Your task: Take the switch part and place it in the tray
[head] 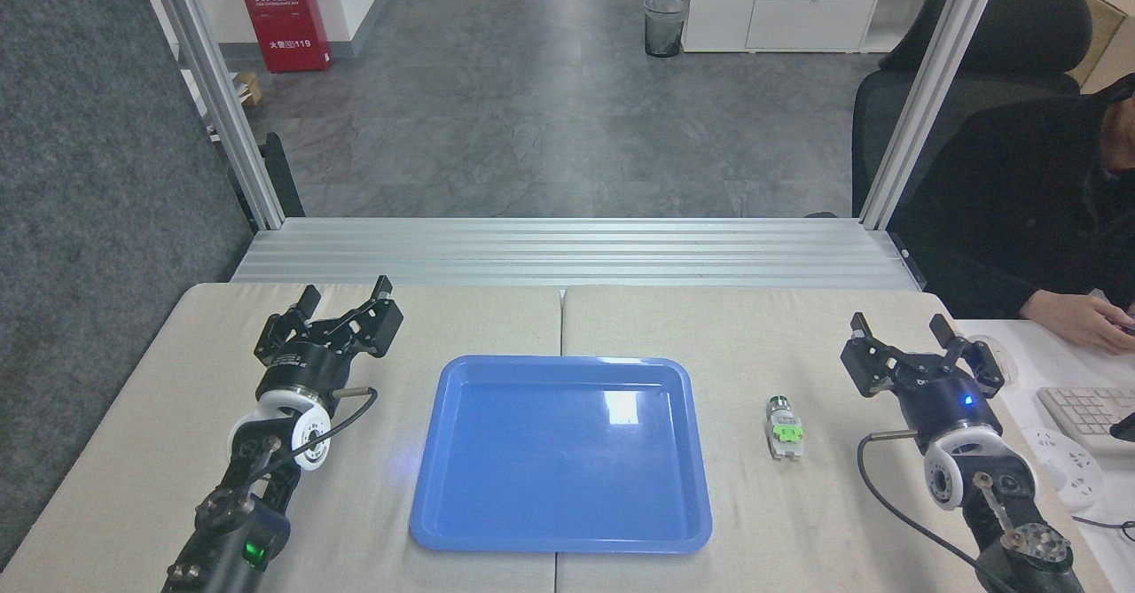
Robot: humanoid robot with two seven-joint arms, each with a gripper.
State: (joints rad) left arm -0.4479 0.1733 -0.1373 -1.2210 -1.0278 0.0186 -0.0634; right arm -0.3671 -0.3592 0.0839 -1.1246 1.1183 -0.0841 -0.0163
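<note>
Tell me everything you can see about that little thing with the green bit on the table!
The switch part is a small piece lying flat on the beige table, just right of the blue tray, not touching it. Its near end is white-grey, likely plastic; a bright green clip sits in the middle; the far end is a dark cylinder with a silver ring. Nothing holds it: the right claw is open, off to its right.

The tray (561, 454) lies at the table (709, 327) centre. The switch part (784, 429) lies right of it, apart, between the tray and the right gripper (900, 330). The left gripper (344, 295) sits left of the tray.
</note>
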